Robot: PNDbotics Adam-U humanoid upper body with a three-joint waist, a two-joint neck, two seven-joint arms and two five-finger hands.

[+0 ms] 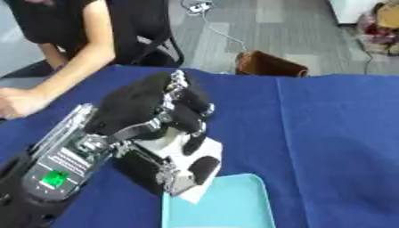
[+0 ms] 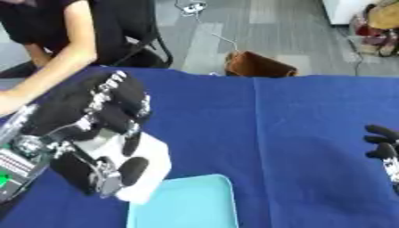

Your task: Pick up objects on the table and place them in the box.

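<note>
A white block (image 1: 199, 153) sits gripped in the curled fingers of the left hand (image 1: 160, 120), held well above the far-left corner of the light blue box (image 1: 222, 205), apparently ready for dropping in. The right hand (image 2: 383, 149) idles at the blue surface's (image 1: 327, 133) right edge, fingers loosely open.

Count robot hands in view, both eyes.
2. Left hand at centre-left, curled round a white object above the light blue box. Right hand at the right edge, right eye only.
</note>
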